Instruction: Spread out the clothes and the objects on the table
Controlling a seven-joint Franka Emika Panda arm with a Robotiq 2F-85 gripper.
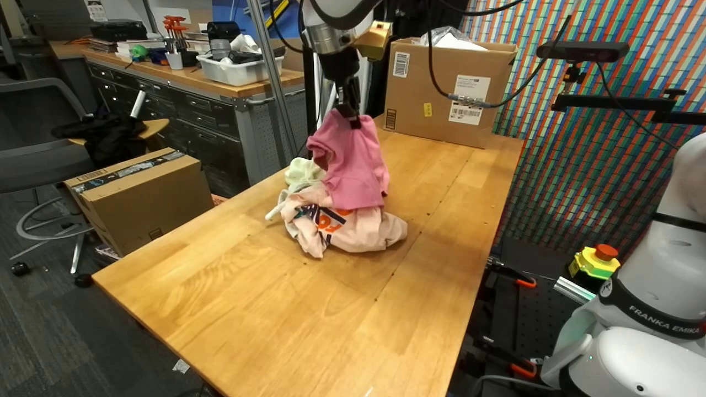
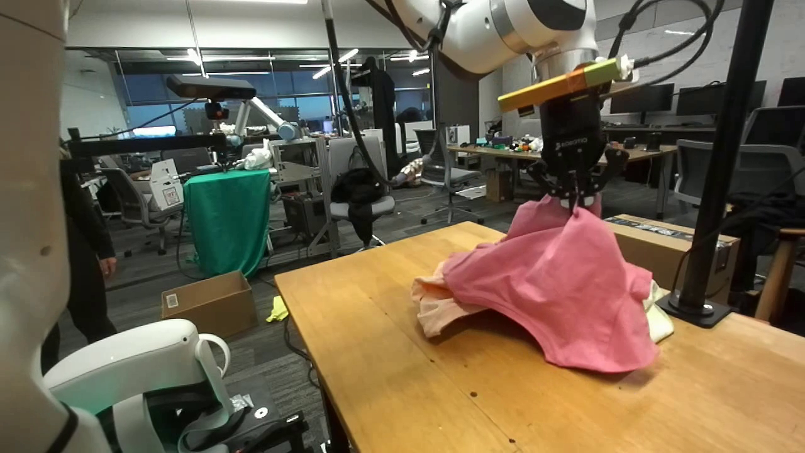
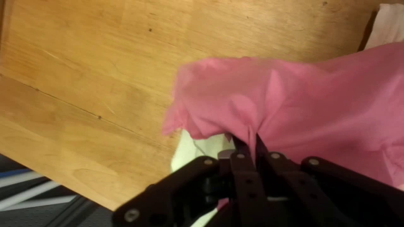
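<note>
My gripper [image 3: 249, 143] is shut on the pink cloth [image 3: 315, 104], with a fold pinched between the fingertips. In both exterior views the pink cloth [image 1: 356, 165] is lifted at the top and drapes down over the pile. Beneath it a pale peach cloth [image 1: 364, 231] with a dark and orange print lies crumpled on the table [image 1: 265, 298]. A pale yellow-green cloth [image 1: 302, 171] sits beside it, partly covered. One white rope-like end [image 1: 273, 212] sticks out of the pile. Whatever else lies under the pink cloth is hidden.
A large cardboard box [image 1: 430, 94] stands at one end of the table. The black post [image 2: 704, 189] is fixed to the tabletop near the pile. Bare wood surrounds the clothes on several sides. Another cardboard box [image 1: 138, 198] is beside the table.
</note>
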